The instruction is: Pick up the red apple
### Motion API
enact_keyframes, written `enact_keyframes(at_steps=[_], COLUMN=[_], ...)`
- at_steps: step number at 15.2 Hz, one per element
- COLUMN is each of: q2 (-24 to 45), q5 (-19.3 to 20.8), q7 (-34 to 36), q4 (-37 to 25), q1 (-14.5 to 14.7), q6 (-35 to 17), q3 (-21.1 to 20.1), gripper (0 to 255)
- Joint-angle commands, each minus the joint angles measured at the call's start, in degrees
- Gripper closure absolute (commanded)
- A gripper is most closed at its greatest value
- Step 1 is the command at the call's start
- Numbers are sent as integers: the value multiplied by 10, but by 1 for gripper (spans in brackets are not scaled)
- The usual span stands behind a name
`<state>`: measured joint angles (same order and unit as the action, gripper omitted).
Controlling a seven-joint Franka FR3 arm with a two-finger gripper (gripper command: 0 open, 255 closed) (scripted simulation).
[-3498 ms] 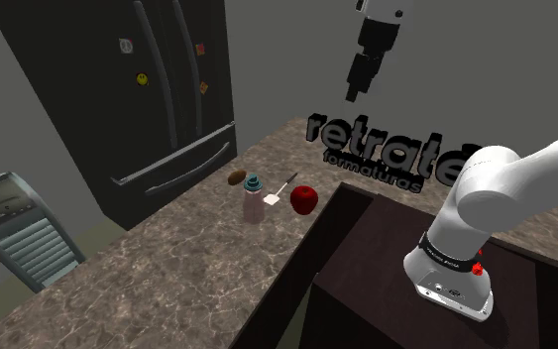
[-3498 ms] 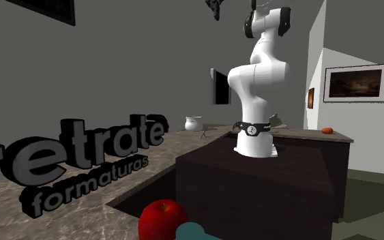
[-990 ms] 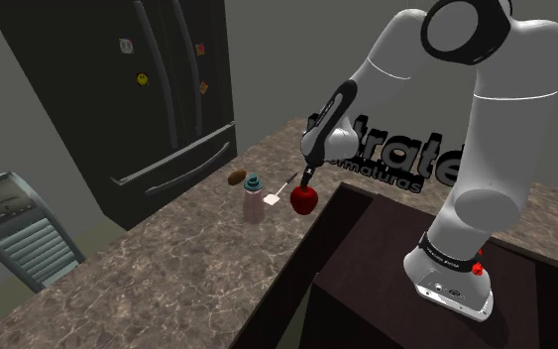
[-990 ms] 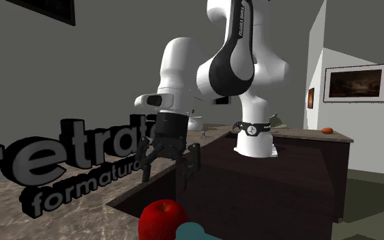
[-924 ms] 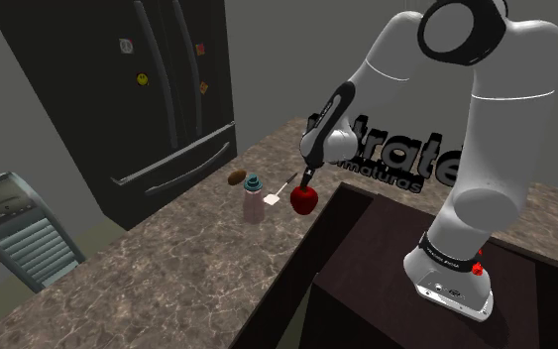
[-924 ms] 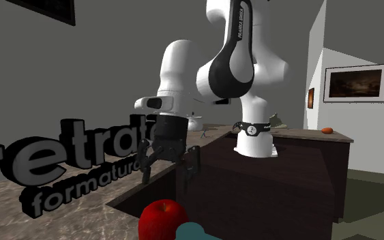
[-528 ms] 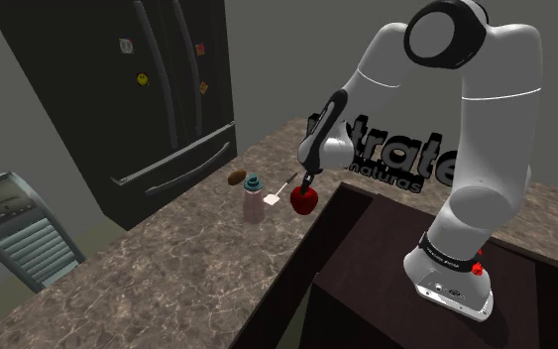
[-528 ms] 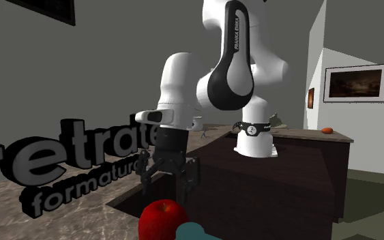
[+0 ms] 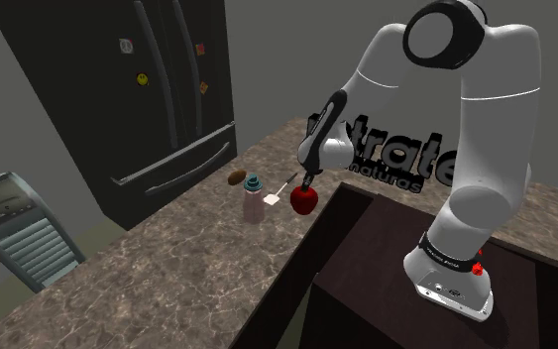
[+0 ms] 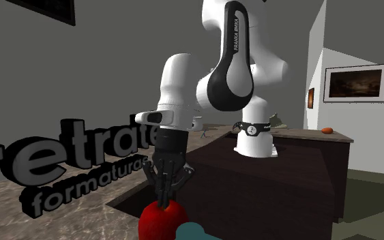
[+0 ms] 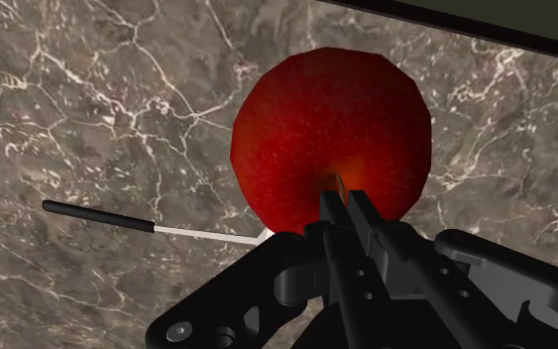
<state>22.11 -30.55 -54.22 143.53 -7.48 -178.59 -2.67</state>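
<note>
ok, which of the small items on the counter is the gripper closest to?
The red apple: the gripper sits right at its top. The teal-capped bottle, the brown lump and the black-handled utensil all lie further to the shoulder view's left.

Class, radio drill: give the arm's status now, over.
Black gripper: jaws shut, empty. Round red apple on stone counter, just under the tips. Thin black-handled tool beside it, not blocking.

White rounded arm (image 9: 495, 129), dark joint bands, all-black hand (image 10: 164, 199), small red button (image 9: 478, 269) near base.
</note>
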Motion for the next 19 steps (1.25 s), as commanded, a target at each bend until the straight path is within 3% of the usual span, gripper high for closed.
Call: enact_keyframes(at_steps=[1, 7, 14, 17, 19], q2=[0, -48, -111, -138, -139], q5=[0, 26, 93, 128, 130], q7=[0, 29, 88, 116, 118], q4=[0, 14, 29, 33, 33], q1=[0, 45, 99, 114, 114], q6=[0, 38, 89, 110, 111], q3=[0, 50, 117, 140, 140], gripper=[255, 255, 255, 255, 255])
